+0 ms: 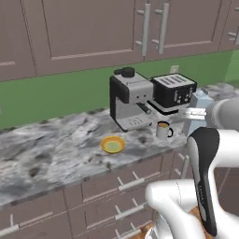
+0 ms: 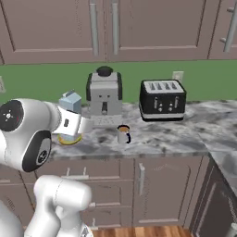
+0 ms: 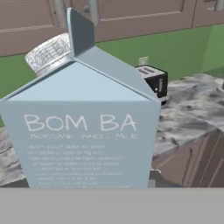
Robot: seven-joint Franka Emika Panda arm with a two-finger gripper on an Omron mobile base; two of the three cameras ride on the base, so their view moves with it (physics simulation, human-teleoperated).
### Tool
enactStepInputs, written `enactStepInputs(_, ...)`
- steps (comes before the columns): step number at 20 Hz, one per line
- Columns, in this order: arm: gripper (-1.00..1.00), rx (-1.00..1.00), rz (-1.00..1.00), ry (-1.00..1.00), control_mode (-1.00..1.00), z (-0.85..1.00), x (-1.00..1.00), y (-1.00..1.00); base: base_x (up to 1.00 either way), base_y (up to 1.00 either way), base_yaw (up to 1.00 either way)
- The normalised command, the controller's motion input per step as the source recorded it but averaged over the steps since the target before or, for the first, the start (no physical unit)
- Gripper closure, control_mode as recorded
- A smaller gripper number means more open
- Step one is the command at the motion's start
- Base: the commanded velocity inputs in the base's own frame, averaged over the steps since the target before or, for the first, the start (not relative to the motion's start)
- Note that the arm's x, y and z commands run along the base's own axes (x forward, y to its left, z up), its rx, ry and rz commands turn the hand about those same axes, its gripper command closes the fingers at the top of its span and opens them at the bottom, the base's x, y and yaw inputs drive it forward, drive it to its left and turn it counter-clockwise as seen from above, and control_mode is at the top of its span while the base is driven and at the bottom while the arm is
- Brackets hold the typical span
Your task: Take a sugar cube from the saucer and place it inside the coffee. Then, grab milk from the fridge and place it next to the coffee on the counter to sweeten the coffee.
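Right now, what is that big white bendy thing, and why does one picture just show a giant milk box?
The white thing is a robot arm with a hand at its end. Two cameras ride behind it, one on each side, so two pictures show the same kitchen from different angles. The third camera sits on the hand itself, so the milk carton it holds looks huge. On the marbled counter stand a mug of coffee, a yellow saucer, a grey espresso machine and a black toaster. The carton hangs in the air near the coffee, not yet set down.
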Motion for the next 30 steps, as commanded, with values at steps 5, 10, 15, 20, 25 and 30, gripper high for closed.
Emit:
enactStepInputs(5, 1.00, 0.00, 0.00, 0.00, 1.00, 0.00, 0.00, 0.00, 0.17, -1.00, 0.26)
enactStepInputs(10, 1.00, 0.00, 0.00, 0.00, 1.00, 0.00, 0.00, 0.00, 0.04, -0.75, 0.40)
enactStepInputs(15, 1.00, 0.00, 0.00, 0.00, 1.00, 0.00, 0.00, 0.00, 0.15, -0.24, 0.14)
enactStepInputs(20, 1.00, 0.00, 0.02, 0.01, -1.00, 0.00, 0.08, -0.05, 0.02, 0.00, 0.00)
enactStepInputs(25, 1.00, 0.00, 0.16, 0.18, -1.00, -0.16, 0.29, -0.45, 0.00, 0.00, 0.00)
enactStepInputs(30, 1.00, 0.00, 0.22, 0.28, -1.00, -0.23, 0.50, -0.40, 0.00, 0.00, 0.00)
